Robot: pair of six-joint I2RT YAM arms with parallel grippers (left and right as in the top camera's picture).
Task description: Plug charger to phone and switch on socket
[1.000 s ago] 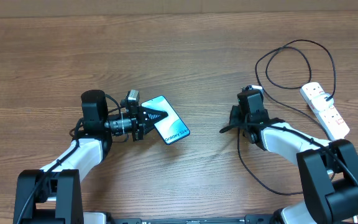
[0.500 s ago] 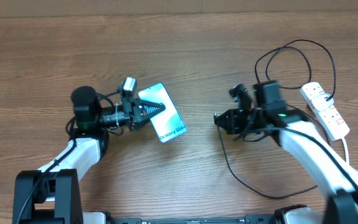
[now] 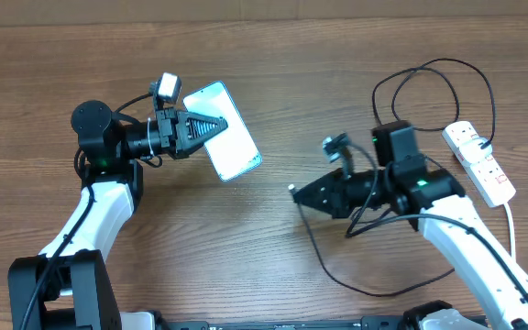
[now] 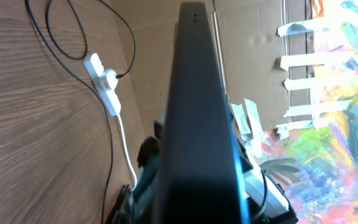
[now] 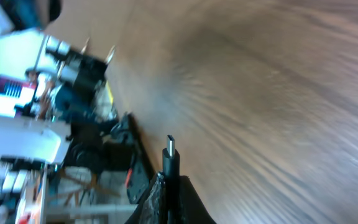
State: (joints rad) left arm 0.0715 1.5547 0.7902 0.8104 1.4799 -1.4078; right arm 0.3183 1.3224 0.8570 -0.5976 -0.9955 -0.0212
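Left gripper (image 3: pixel 214 125) is clamped shut on the phone (image 3: pixel 234 147), screen up, at the table's (image 3: pixel 337 55) left-centre. Right gripper (image 3: pixel 302 193) is closed on the charger (image 5: pixel 169 157) just behind its connector, whose tip points toward the phone, well apart from it. The socket (image 3: pixel 480 162) lies far right, with the black cable running to it.

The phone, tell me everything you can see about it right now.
The phone is a slim rectangle with rounded corners, a dark edge and a pale blue-white screen facing up. It is angled diagonally, left of centre, seemingly raised off the wooden table. The left gripper is shut on it from the left. The left wrist view shows it edge-on, thin and black.
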